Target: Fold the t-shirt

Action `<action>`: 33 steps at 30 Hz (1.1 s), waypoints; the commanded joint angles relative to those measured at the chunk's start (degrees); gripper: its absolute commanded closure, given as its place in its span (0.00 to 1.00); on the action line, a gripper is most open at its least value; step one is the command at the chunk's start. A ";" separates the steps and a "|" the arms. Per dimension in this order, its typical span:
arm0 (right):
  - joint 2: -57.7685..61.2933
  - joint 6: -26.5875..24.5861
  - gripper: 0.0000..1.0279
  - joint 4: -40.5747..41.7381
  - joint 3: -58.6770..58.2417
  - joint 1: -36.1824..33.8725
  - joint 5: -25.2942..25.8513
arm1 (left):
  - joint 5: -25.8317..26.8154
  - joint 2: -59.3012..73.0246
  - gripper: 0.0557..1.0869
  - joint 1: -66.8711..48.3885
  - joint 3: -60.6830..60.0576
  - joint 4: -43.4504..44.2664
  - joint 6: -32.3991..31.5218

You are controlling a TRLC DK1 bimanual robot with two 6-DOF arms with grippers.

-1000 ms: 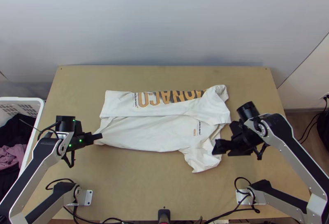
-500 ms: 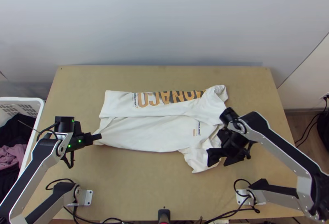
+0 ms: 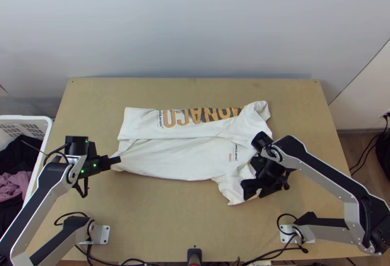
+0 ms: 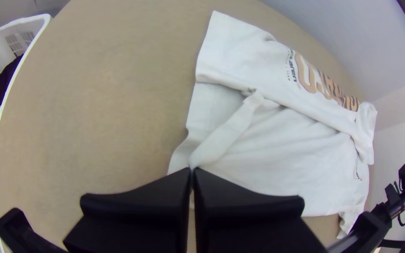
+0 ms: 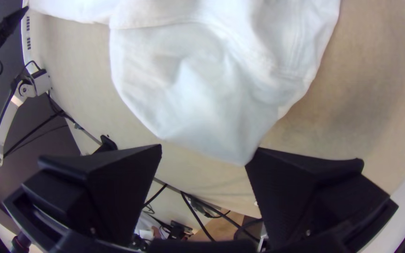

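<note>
The left gripper [image 3: 118,160] pinches the shirt's [image 3: 170,157] near left corner; the right gripper [image 3: 252,194], spread open, is at its near sleeve [image 3: 230,190].

Open near table [image 3: 170,222] strip beside t-shirt [image 3: 180,153]; left arm [image 3: 36,202], right arm [image 3: 317,168] at ends

The white cloth t-shirt [image 5: 188,98] lies on the light wooden table [image 5: 366,89], a rumpled sleeve end pointing toward the table's near edge, with soft creases and a stitched seam across it. The right gripper [image 3: 254,195] has its two wide flat black fingers well apart; the sleeve's loose hem reaches between them, touching or very near one fingertip. Farther off, toward the table's left edge, is the black left gripper [image 3: 120,160], its tip near the shirt. The silver-grey left arm [image 5: 6,119] has its base at the near edge. Thin black cables [image 5: 195,213] trail along and past that edge.
</note>
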 commanded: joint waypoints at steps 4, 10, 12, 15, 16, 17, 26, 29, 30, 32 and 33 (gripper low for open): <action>-1.52 -0.45 0.61 5.26 -0.86 0.63 0.89 | -0.03 1.54 0.96 -0.61 1.50 0.22 -0.39; -3.19 -1.77 0.97 7.11 -0.42 0.20 0.89 | -0.03 2.51 0.96 -0.70 3.00 0.22 -0.39; -4.33 -1.68 0.97 7.02 -0.16 -0.16 0.89 | 0.06 2.59 0.96 -0.70 3.44 0.13 -0.39; -6.26 -1.68 0.97 6.67 0.46 -2.27 0.89 | -0.03 2.51 0.96 -0.61 4.32 -0.13 -0.48; -6.97 -1.68 0.97 6.58 0.72 -3.50 0.89 | -0.03 2.51 0.96 -0.44 4.67 -0.30 -0.66; -7.49 -1.59 0.97 6.40 0.81 -4.46 0.89 | -0.03 2.42 0.96 -0.17 4.93 -0.30 -0.75; -9.87 -1.68 0.97 6.14 5.64 -17.12 -2.89 | 0.06 2.33 0.96 3.17 6.51 -0.30 -1.10; -8.90 -0.98 0.97 6.67 9.42 -20.37 -4.91 | 1.12 2.59 0.96 3.25 8.53 -0.48 -1.36; -8.37 -0.54 0.97 6.76 10.92 -21.25 -5.70 | 2.26 2.68 0.96 3.17 9.50 -0.83 -1.54; -7.14 -0.01 0.97 7.02 13.55 -23.10 -6.93 | 3.93 3.30 0.96 2.37 11.26 -1.97 -2.50; -6.44 0.60 0.97 7.11 14.70 -23.80 -7.46 | 4.37 3.65 0.96 1.58 12.05 -2.59 -2.86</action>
